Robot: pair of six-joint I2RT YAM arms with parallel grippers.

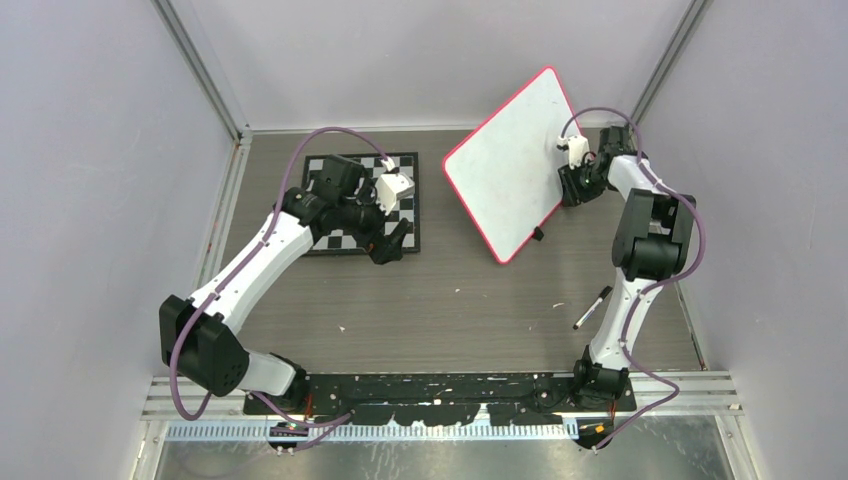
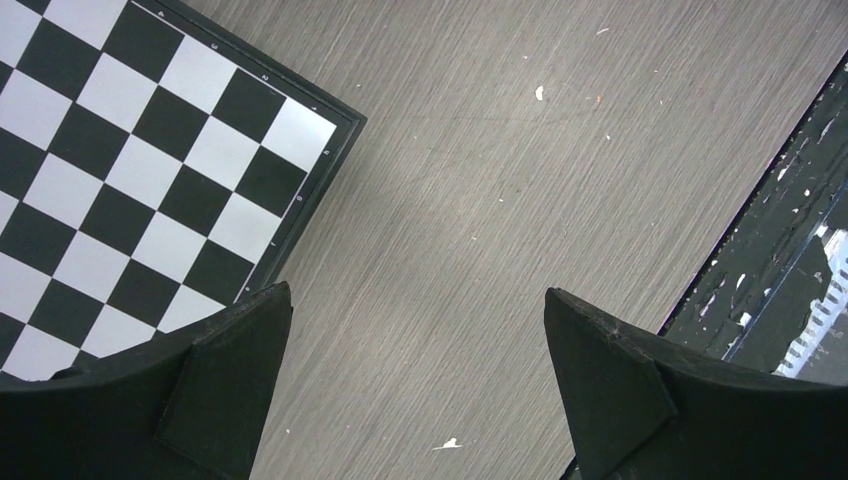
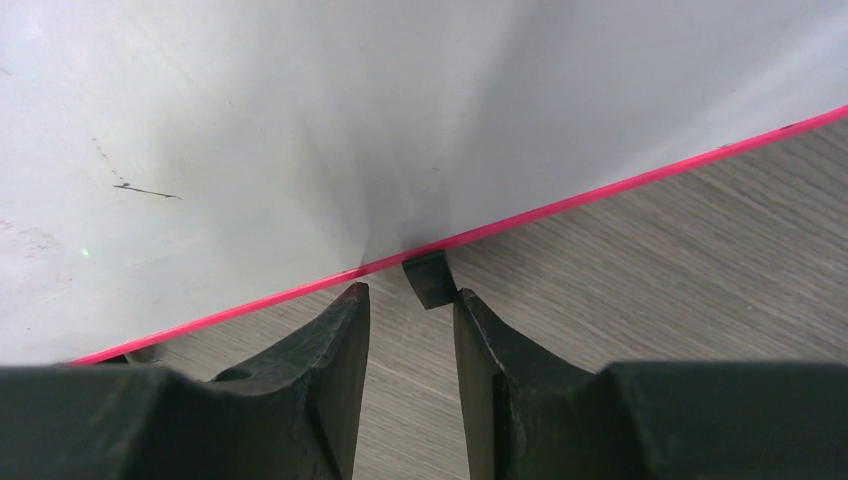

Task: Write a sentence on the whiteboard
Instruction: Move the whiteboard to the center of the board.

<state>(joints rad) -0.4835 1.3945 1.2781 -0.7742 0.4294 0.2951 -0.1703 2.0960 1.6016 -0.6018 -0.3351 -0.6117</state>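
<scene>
The whiteboard (image 1: 505, 170) sits tilted at upper right of centre in the top view. It is blank apart from one short black stroke (image 3: 145, 189), so no sentence is written yet. The marker (image 1: 592, 307) lies unheld on the table at lower right. The right gripper (image 3: 410, 292) is narrowly parted and empty, its tips at the board's black clip (image 3: 430, 278). The left gripper (image 2: 415, 295) gapes wide and empty beside the checkerboard (image 2: 120, 180). By my reckoning, nearly everything remains.

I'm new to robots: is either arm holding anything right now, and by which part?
Nothing seems held. The left gripper hangs open. The right gripper stands open at the pink edge of the whiteboard, a black clip at its fingertips but not clamped.
</scene>
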